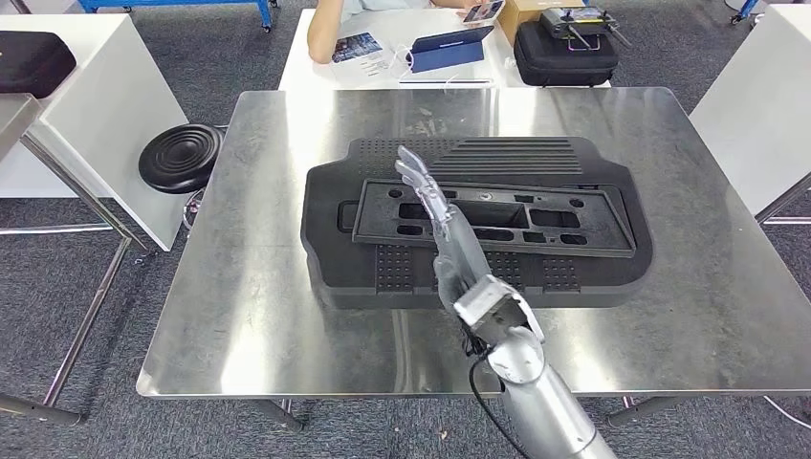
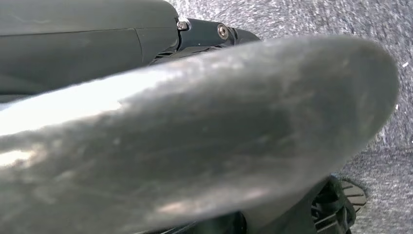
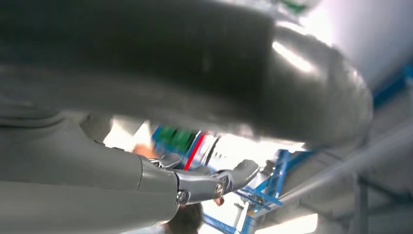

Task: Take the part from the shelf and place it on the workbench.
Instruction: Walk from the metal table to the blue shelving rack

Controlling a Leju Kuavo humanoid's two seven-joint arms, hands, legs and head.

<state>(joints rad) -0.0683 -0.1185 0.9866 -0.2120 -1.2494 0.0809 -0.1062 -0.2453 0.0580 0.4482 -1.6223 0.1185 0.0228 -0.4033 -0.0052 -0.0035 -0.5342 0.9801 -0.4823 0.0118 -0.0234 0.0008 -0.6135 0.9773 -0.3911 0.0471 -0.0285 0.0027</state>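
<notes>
Right robot hand (image 1: 435, 215) is spread flat above the black part (image 1: 478, 225) in the middle of the frame; I think the part rests safely on the table (image 1: 239, 316).

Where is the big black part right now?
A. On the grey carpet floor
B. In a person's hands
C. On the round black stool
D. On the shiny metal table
D. In the head view the big black part lies flat on the shiny metal table, with the robot's right hand stretched out over it, fingers straight.
</notes>
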